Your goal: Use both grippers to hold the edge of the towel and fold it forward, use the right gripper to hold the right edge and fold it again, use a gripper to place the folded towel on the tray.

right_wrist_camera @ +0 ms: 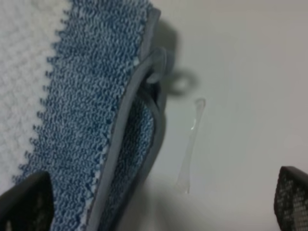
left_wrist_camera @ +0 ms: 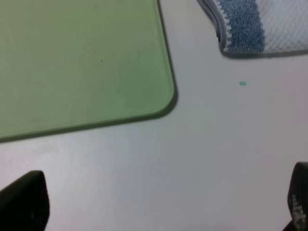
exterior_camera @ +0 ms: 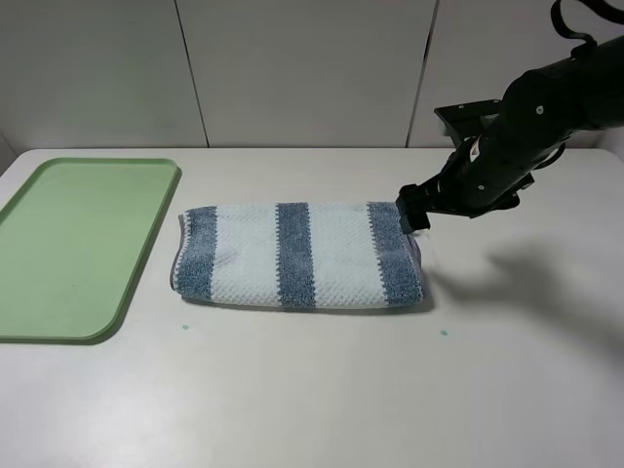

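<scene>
**Desk:** Right, where is the towel at the moment?

**Me:** I see the towel (exterior_camera: 302, 255) lying folded in the middle of the high view, flat on the white table (exterior_camera: 322, 400), with its blue stripes running front to back. The tray (exterior_camera: 83, 244) sits at the left of the frame, near the towel but apart from it.

**Desk:** And your tools?

**Me:** My right tool (exterior_camera: 414, 208) hangs at the towel's right end, released, with its jaws spread wide. Its wrist camera shows the grey hem (right_wrist_camera: 144, 91) and its loop tag (right_wrist_camera: 161, 72), with a thin clear sliver (right_wrist_camera: 190, 144) on the table just beside them. My left tool (left_wrist_camera: 161, 204) is also released. Its fingers (left_wrist_camera: 24, 204) stand wide apart over the table, near the tray's rounded corner.
</scene>
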